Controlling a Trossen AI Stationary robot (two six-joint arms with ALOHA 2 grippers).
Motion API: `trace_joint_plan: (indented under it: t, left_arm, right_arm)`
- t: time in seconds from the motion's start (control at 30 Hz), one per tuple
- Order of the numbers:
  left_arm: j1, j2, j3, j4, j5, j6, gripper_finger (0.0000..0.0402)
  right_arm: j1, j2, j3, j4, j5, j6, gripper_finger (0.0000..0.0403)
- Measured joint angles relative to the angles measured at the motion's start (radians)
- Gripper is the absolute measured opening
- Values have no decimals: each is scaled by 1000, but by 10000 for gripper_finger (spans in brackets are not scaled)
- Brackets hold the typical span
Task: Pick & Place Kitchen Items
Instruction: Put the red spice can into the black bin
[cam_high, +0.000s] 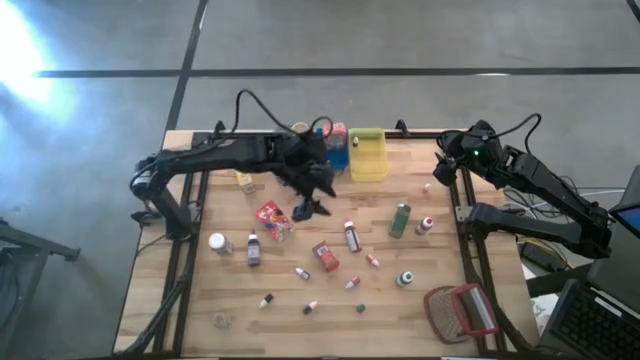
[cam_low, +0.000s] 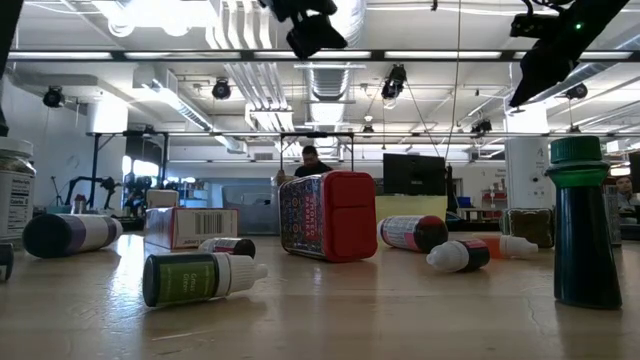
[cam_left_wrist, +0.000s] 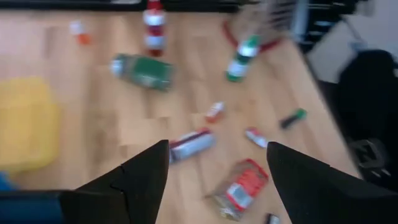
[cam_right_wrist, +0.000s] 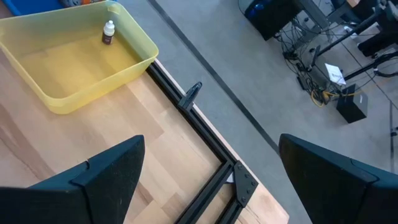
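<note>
Small groceries lie scattered over the wooden table: a red packet (cam_high: 271, 214), a red box (cam_high: 325, 256) (cam_left_wrist: 241, 188), a lying green jar (cam_high: 400, 219) (cam_left_wrist: 144, 71), a brown bottle (cam_high: 352, 236) (cam_left_wrist: 189, 144), a standing green-capped bottle (cam_high: 405, 278) (cam_left_wrist: 239, 59) and several tiny bottles. My left gripper (cam_high: 312, 195) (cam_left_wrist: 217, 149) hangs open above the table's middle, just near of the blue bin, holding nothing. My right gripper (cam_high: 440, 170) (cam_right_wrist: 211, 140) waits open and empty over the far right corner.
A yellow bin (cam_high: 367, 155) (cam_right_wrist: 74, 56) with one small bottle (cam_right_wrist: 109, 32) inside stands at the far edge beside a blue bin (cam_high: 337, 150). A red-framed mesh object (cam_high: 460, 312) lies at the near right corner. In the low view a tall green bottle (cam_low: 585, 225) stands close by.
</note>
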Motion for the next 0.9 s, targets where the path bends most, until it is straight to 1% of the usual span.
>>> trace_joint_plan:
  t: [0.1, 0.17, 0.33, 0.4, 0.5, 0.57, 0.7, 0.77, 0.9]
  left_arm:
    - [-32, -23, -41, 13, 26, 3, 275]
    - [-52, -34, -58, 11, 26, 3, 275]
    - [-84, -40, -60, 15, 23, 3, 275]
    - [-98, -38, -64, 15, 2, 54, 275]
    - [-131, -38, -84, 12, -56, 184, 275]
    - [-154, -37, -97, 14, -84, 207, 275]
    - [-186, -33, -135, 53, -92, 224, 275]
    - [-204, -31, -157, 59, -104, 269, 274]
    - [-243, -31, -210, 146, -157, 340, 271]
  right_arm:
    - [0, 0, 0, 0, 0, -4, 366]
    - [0, 0, 0, 0, 0, -1, 366]
    - [0, 0, 0, 0, 0, -4, 366]
    - [0, 0, 0, 0, 0, -1, 366]
    - [0, 0, 0, 0, 0, -1, 366]
    - [0, 0, 0, 0, 0, -4, 366]
    - [0, 0, 0, 0, 0, 1, 366]
    - [0, 0, 0, 0, 0, -4, 366]
    - [0, 0, 0, 0, 0, 1, 366]
